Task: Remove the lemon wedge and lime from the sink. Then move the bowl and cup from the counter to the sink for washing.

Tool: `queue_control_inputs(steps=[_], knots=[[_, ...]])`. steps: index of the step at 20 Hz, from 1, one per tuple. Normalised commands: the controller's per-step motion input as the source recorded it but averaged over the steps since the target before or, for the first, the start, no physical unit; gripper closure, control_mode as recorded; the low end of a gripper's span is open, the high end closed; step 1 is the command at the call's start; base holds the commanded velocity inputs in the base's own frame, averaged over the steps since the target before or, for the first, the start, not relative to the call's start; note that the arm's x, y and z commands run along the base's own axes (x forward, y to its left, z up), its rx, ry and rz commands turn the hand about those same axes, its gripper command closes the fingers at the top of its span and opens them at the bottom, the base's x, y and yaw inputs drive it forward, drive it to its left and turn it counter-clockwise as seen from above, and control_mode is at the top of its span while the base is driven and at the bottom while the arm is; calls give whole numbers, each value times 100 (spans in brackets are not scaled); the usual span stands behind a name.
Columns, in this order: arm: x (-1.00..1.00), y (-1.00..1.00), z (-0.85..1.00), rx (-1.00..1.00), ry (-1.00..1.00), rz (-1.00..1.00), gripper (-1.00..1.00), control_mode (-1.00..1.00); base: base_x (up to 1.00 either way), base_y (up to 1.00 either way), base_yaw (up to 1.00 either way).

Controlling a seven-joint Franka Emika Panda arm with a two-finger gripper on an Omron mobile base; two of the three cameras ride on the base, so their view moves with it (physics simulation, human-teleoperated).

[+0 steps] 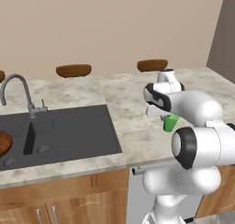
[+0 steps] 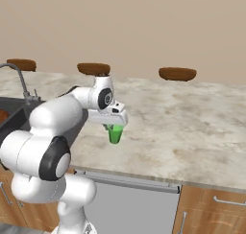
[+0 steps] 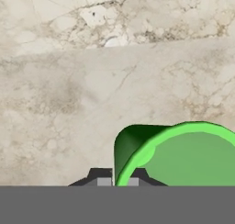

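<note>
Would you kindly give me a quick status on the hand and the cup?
Hand shut on cup, rim pinched. Cup over counter, right of sink. Bowl already in sink. Path to sink looks clear.

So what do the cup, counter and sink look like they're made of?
Cup: bright green, smooth and evenly coloured, probably plastic. Counter: beige stone with darker veining, likely marble or a look-alike laminate. Sink: flat dark grey, matte with no glare, perhaps composite; its faucet looks like grey metal.

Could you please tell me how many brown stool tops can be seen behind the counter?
3, all beyond the counter's far edge in the right base view: left stool top, middle stool top, right stool top. More may sit out of frame.
</note>
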Motion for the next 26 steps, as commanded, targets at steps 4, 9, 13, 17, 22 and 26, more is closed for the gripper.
queue_control_inputs(steps=[4,9,13,17,22,26], knots=[[-10,3,18,1,1,2,100,-100,0,0,0],[-17,2,18,2,0,1,100,-100,0,0,0],[-11,0,17,1,0,0,100,100,-4,0,0],[0,0,0,0,0,0,100,100,-16,4,0],[0,0,0,0,0,0,100,100,-13,34,0],[0,0,0,0,0,0,100,100,-12,51,0]])
